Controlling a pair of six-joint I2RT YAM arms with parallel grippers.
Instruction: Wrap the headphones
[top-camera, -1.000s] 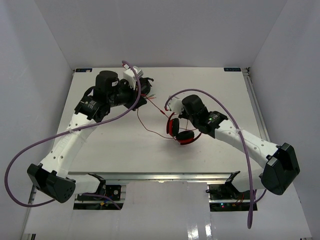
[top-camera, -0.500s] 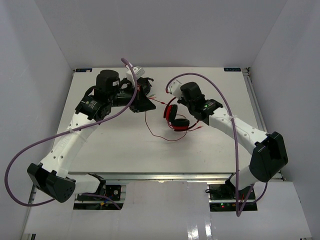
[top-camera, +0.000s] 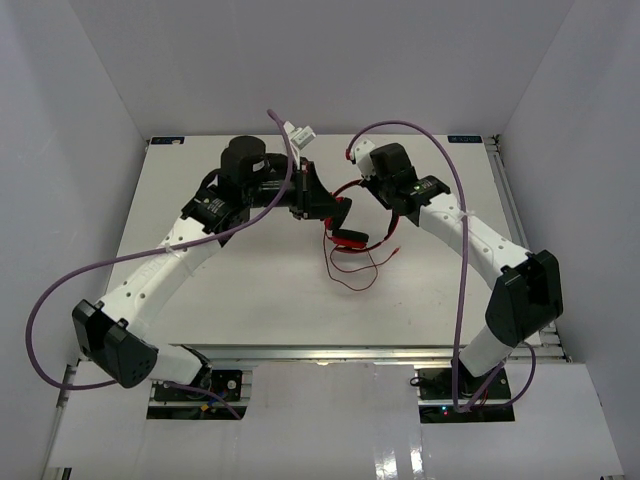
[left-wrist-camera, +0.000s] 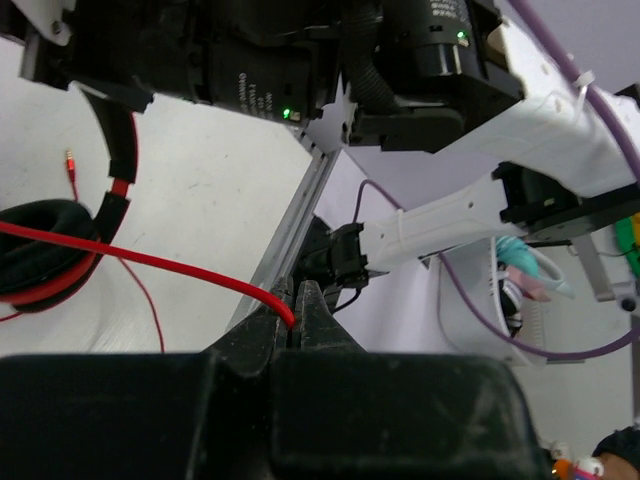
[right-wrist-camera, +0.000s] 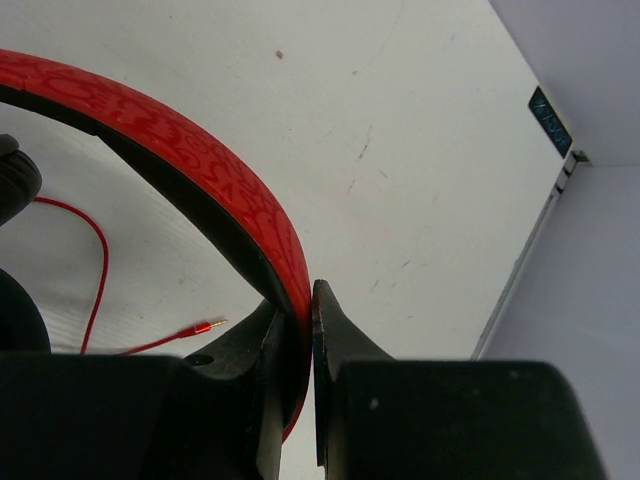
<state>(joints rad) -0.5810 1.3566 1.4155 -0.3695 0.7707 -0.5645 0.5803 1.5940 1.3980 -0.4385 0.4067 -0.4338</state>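
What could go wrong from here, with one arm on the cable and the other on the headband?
1. The left gripper pinches the thin cable at its very tips. The cable runs straight past the ear pad, so a pull may slip it free or strain it.
2. The right gripper clamps only a narrow bit of the headband; the headphones could swivel.
3. The grippers sit close together; loose cable loops on the table may snag.
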